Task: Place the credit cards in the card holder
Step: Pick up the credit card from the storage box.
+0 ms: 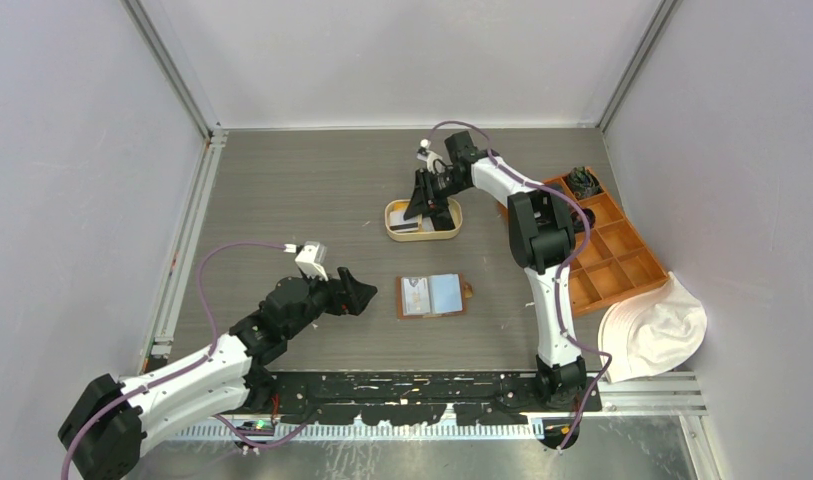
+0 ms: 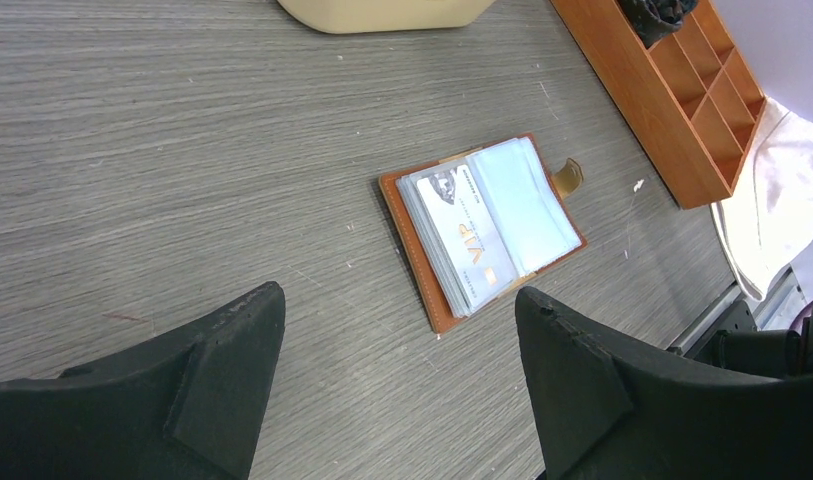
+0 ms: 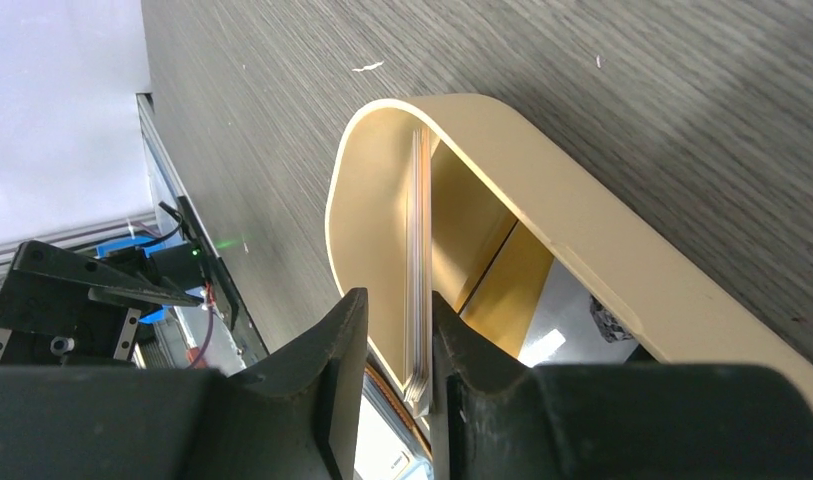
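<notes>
Left gripper (image 2: 397, 297) is hovering agape near the brown leather card holder (image 2: 524, 205) showing a grey "VIP" card (image 2: 462, 235), right gripper (image 3: 397, 300) slightly parted around thin stacked plastic cards (image 3: 419, 250).

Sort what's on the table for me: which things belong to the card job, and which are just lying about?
Job in hand:
- credit cards, in the cream tray
- card holder, lying open, a card already in one sleeve

Just lying about:
- orange compartment box
- dark object in its far compartment
- white cloth at the near right
</notes>
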